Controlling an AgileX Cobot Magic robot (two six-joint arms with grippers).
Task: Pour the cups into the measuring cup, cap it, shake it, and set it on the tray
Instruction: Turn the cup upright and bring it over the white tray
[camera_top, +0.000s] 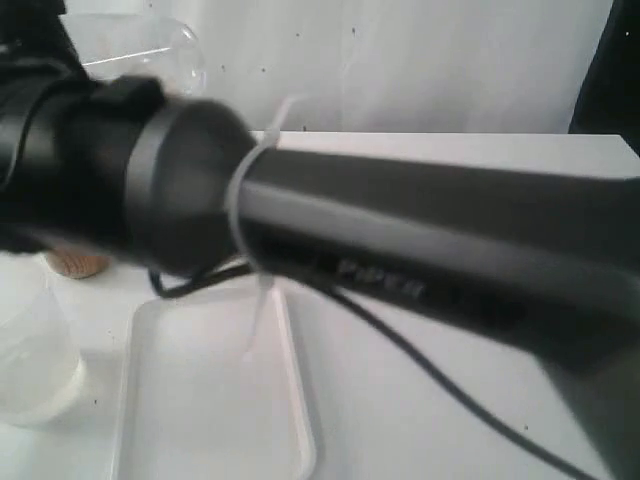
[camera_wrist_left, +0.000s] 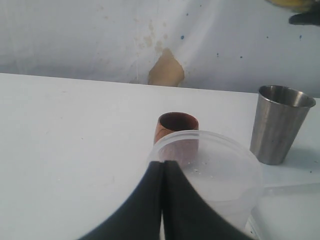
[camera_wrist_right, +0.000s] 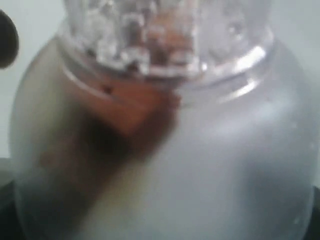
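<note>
Measuring cup (camera_top: 115, 50) hangs sideways, clamped in the right pincer (camera_top: 45, 70), whose arm (camera_top: 430, 240) blocks much of the exterior view. Left pincer (camera_wrist_left: 162, 164), pressed together, hovers by the frosted tub (camera_wrist_left: 225, 165).

Exterior view mostly blocked by blurred black right arm (camera_top: 400, 230); lettering on it smeared. White tray's near end cropped by frame. Hidden behind arm: all but sliver of wooden cup (camera_top: 75, 263); most of measuring cup (camera_top: 105, 45) and its cap (camera_top: 180, 60). Frosted container (camera_top: 30, 350) cropped at left. Right wrist view filled by out-of-focus measuring cup; brown smear inside unidentifiable; right gripper fingers not distinguishable. Left gripper (camera_wrist_left: 163, 167) cropped at base, covering part of container.
</note>
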